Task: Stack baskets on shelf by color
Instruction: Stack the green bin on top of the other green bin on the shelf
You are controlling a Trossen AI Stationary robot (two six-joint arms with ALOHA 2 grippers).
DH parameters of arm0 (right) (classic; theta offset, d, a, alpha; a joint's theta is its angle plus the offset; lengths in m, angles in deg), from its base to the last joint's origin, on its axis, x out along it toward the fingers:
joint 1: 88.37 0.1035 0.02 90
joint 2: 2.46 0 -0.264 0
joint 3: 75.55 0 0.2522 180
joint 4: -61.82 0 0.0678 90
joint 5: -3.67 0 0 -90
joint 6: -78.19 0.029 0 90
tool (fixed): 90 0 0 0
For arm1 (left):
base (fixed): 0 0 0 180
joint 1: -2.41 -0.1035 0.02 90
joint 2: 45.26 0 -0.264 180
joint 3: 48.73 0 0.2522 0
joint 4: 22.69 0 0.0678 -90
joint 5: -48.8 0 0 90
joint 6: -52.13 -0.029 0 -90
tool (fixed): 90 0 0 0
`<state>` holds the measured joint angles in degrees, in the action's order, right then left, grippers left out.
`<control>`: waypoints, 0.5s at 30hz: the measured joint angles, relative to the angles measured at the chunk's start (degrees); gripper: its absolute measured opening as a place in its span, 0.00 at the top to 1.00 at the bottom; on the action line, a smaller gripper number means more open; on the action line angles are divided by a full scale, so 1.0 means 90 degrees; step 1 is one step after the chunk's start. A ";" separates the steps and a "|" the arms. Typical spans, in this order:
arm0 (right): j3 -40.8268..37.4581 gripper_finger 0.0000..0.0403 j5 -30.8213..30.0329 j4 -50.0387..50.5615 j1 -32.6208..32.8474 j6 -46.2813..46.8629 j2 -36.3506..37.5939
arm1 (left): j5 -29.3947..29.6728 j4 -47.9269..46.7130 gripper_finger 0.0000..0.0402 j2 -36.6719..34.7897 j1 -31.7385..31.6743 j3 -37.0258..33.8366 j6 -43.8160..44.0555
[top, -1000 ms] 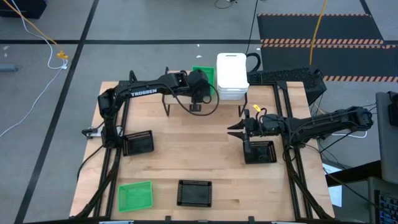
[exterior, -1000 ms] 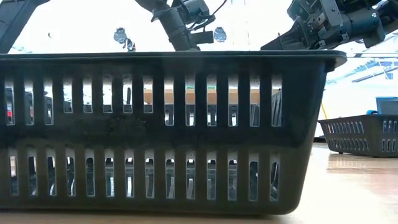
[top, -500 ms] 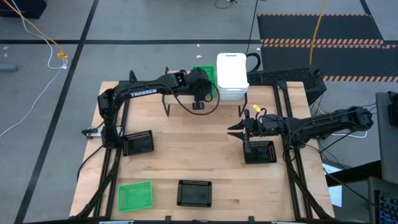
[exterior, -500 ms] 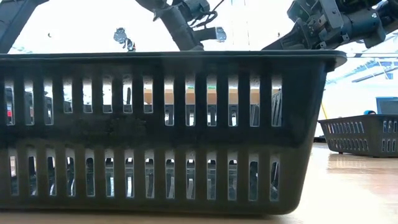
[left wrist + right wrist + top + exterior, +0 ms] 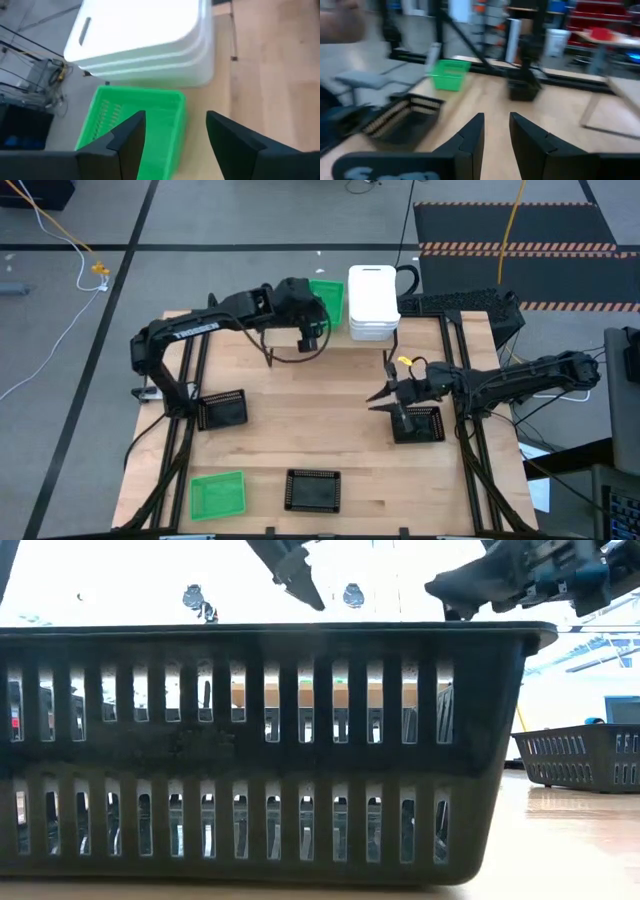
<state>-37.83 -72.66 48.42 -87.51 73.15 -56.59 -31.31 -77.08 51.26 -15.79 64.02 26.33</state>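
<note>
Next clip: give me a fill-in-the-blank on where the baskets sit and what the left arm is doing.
1. On the shelf, the white stack stands beside a single ____ basket.
2. The left gripper, near that basket, holds its jaws ____.
3. The number of black baskets on the table is ____.
4. The right gripper hangs beside a ____ basket.

Missing words: green; open; three; black

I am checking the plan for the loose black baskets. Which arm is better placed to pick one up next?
Probably the right: the right gripper hangs beside a black basket. The left gripper is open over the shelf's green basket.
</note>
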 joint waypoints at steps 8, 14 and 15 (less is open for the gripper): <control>0.0000 0.79 0.0201 -0.0769 -0.0001 -0.0083 -0.0538 | -0.0463 0.0048 0.47 -0.0044 -0.0248 -0.0067 -0.0034; 0.0003 0.79 -0.0220 -0.1335 -0.0017 -0.0097 -0.0948 | -0.0556 0.0102 0.47 0.0572 -0.0564 -0.0224 -0.0417; 0.0003 0.79 -0.0225 -0.1336 -0.0019 -0.0124 -0.0978 | -0.0544 0.0106 0.47 0.0688 -0.0621 -0.0224 -0.0468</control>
<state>-37.80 -74.69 36.40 -87.68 72.04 -65.39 -36.20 -76.13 57.45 -21.37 62.00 22.11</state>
